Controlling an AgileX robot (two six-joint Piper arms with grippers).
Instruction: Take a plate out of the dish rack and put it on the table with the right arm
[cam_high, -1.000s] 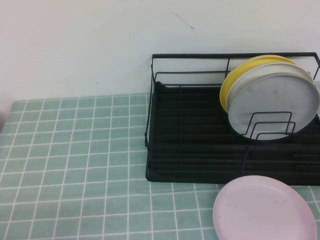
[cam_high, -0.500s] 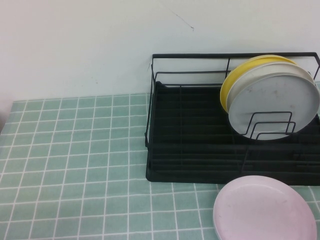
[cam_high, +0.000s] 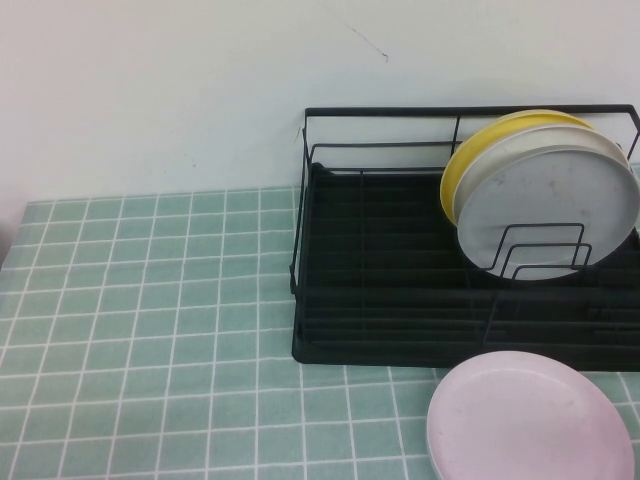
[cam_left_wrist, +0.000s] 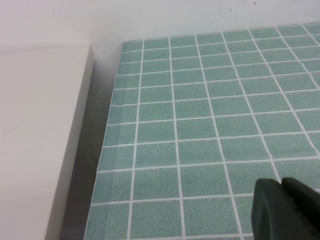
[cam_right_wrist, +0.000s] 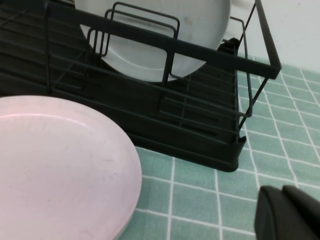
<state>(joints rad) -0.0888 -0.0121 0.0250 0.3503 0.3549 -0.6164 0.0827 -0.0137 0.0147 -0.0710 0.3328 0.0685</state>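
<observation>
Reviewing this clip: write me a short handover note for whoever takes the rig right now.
Left end effector: over bare table, shut, holding nothing.
Right end effector: low over the tiles beside the dish rack, shut, holding nothing.
Pink plate: flat on the table in front of the rack, free of both arms.
Grey plate and yellow plate stand in the rack.
Done: the plate is out and placed. Left: probably only parking the right arm.

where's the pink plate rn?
The round pale pink plate lies flat on the green-tiled table at the high view's lower right, just in front of the black wire dish rack; no gripper touches it.
</observation>
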